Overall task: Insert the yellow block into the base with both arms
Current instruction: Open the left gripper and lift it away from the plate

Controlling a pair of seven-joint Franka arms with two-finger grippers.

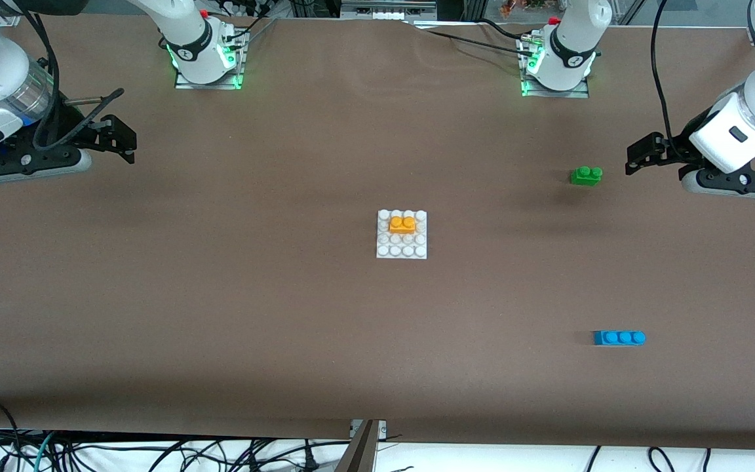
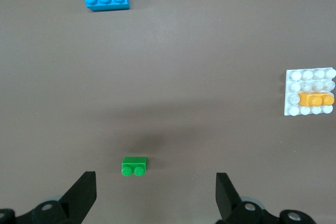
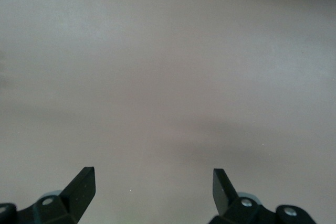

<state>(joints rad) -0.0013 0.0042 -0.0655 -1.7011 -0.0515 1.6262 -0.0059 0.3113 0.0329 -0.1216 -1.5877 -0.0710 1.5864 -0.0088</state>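
Observation:
The yellow block (image 1: pixel 402 225) sits on the white studded base (image 1: pixel 384 252) at the middle of the table, on the middle studs of the second row from the robots' edge. Nothing holds it. The left wrist view shows the same base (image 2: pixel 294 77) with the yellow block (image 2: pixel 315 99) on it. My left gripper (image 1: pixel 641 156) hangs open and empty over the left arm's end of the table, and its black fingers (image 2: pixel 84 187) frame a green brick. My right gripper (image 1: pixel 120 136) hangs open and empty over the right arm's end; in its own view the right gripper (image 3: pixel 154 177) has only table under it.
A green two-stud brick (image 1: pixel 586 175) lies on the table close to the left gripper (image 2: pixel 156 179), and the left wrist view shows this green brick (image 2: pixel 134 166) too. A blue three-stud brick (image 1: pixel 619 337) lies nearer the front camera at the same end, also visible as the blue brick (image 2: pixel 106 0).

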